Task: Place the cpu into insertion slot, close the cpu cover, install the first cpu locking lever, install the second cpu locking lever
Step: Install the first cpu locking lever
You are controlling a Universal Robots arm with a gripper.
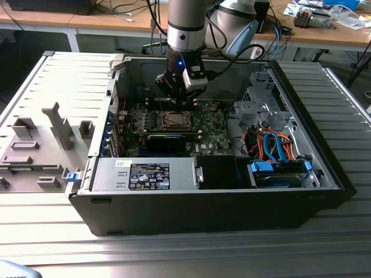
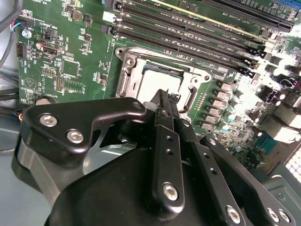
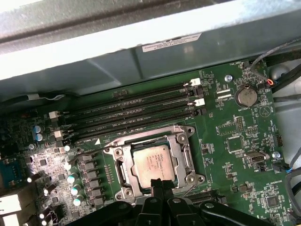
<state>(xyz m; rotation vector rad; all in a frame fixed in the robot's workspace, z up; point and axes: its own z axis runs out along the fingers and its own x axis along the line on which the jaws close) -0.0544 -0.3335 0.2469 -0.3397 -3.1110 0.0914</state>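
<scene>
Gripper hovering at the socket edge with the cpu already lying in place

The cpu is sitting flat inside the insertion slot, its dull silver top showing through the square window of the cpu cover, which is looking lowered around the chip in both wrist views; so the placing and, by my reading, the cover step are looking done; whether either locking lever is latched I cannot tell; the gripper is hanging just above the near edge of the socket, its fingers pressing together with nothing between them; in the exterior view the arm is reaching down into the open computer case over the motherboard
</scene>
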